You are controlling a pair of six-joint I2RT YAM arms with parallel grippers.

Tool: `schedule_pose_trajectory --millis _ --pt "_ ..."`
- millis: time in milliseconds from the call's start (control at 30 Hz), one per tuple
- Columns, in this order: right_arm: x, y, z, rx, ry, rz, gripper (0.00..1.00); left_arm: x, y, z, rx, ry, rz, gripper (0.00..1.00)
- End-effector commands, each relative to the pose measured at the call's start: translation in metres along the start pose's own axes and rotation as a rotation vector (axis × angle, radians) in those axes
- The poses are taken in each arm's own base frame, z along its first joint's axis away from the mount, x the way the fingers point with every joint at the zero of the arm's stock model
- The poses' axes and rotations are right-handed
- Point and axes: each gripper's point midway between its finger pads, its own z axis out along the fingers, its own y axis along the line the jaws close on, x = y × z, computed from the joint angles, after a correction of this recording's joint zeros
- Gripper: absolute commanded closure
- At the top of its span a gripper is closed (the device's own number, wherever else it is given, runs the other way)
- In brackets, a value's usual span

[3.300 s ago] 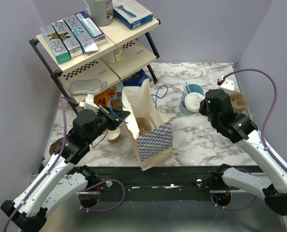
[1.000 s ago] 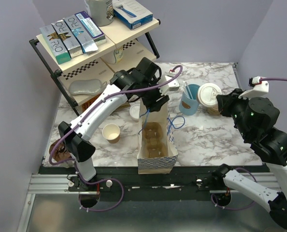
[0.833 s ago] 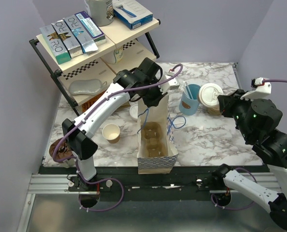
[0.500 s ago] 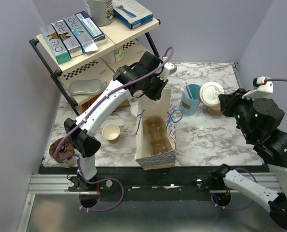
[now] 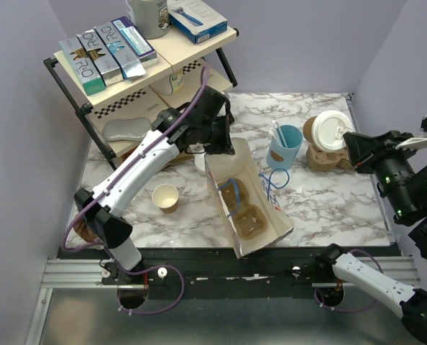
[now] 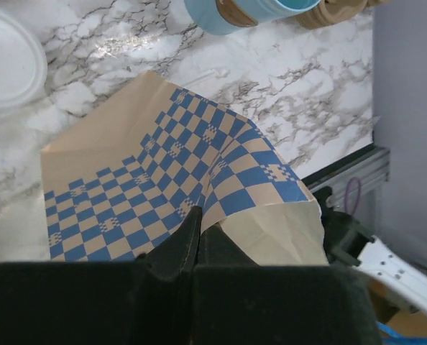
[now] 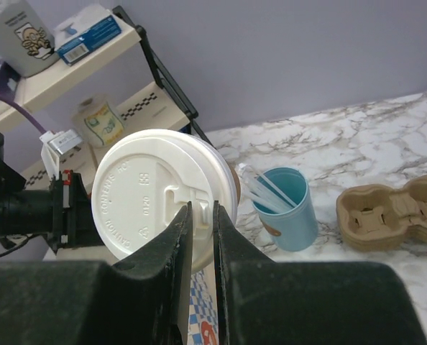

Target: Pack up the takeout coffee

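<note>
The takeout coffee [image 5: 333,128], a tan cup with a white lid, is held in the air by my right gripper [image 5: 347,138], shut on its lid, right of the blue cup. In the right wrist view the lid [image 7: 152,198] fills the middle, with my gripper [image 7: 199,212] pinched on it. The paper bag [image 5: 260,180], cream inside and blue-checked outside, lies tilted with its mouth open upward and a cardboard cup carrier [image 5: 246,214] inside. My left gripper [image 5: 217,146] is shut on the bag's far edge; the left wrist view shows it [image 6: 198,215] pinching the checked paper [image 6: 127,194].
A light-blue cup [image 5: 284,147] with stirrers stands between bag and coffee. A second cardboard carrier [image 5: 327,159] lies at the back right. A lidless tan cup [image 5: 164,196] stands left of the bag, a loose white lid [image 6: 8,65] beside it. A stocked shelf rack [image 5: 127,72] stands at the back left.
My left gripper pulled the bag's top edge back and left, tipping the bag over toward the front right. My right gripper raised the coffee and moved it right.
</note>
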Motion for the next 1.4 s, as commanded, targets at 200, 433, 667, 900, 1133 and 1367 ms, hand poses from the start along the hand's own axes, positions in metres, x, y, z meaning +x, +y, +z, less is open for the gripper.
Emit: schedule_pose_trajectory --millis 200,433,667,900,1133,1367 --pt "-0.002 0.066 -0.019 -0.362 0.095 -0.003 0.99 -0.013 0.010 -0.044 0.041 -0.160 -0.405 1.00" --pt "0.010 0.080 -0.013 -0.420 0.139 0.005 0.99 -0.007 0.017 -0.042 0.031 -0.163 -0.509 1.00" --pt "0.002 0.081 -0.014 -0.424 0.107 0.022 0.99 -0.032 0.013 -0.053 0.069 -0.153 -0.520 1.00" --pt "-0.003 0.068 -0.016 -0.364 0.067 0.017 0.99 -0.001 0.007 -0.049 0.103 0.032 -0.471 1.00" --pt "0.004 0.081 -0.010 -0.417 0.104 0.005 0.99 0.015 0.016 -0.053 0.093 0.010 -0.599 1.00" --pt "0.013 0.119 -0.021 -0.633 0.186 0.014 0.99 0.028 0.035 -0.057 0.044 -0.058 -0.677 1.00"
